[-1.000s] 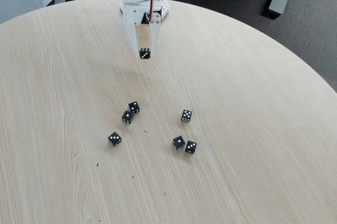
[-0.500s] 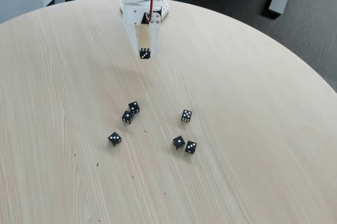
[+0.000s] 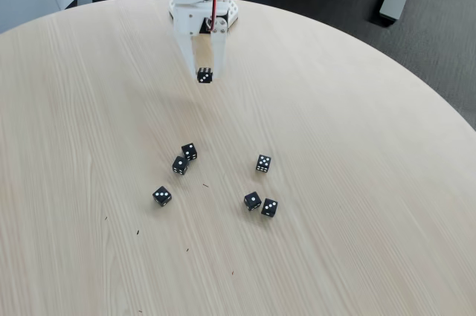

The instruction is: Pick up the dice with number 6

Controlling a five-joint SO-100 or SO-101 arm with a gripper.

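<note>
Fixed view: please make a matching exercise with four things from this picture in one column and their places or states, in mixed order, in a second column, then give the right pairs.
Things:
1. die in the gripper
2. die with five pips
3. leftmost die
4. gripper

Places or states:
A. alone on the table, right of the upper pair
B. shut on a die
C. held up, clear of the other dice
D. nearest the left edge, below the upper pair

Pairs: 1-C, 2-A, 3-D, 4-B
</note>
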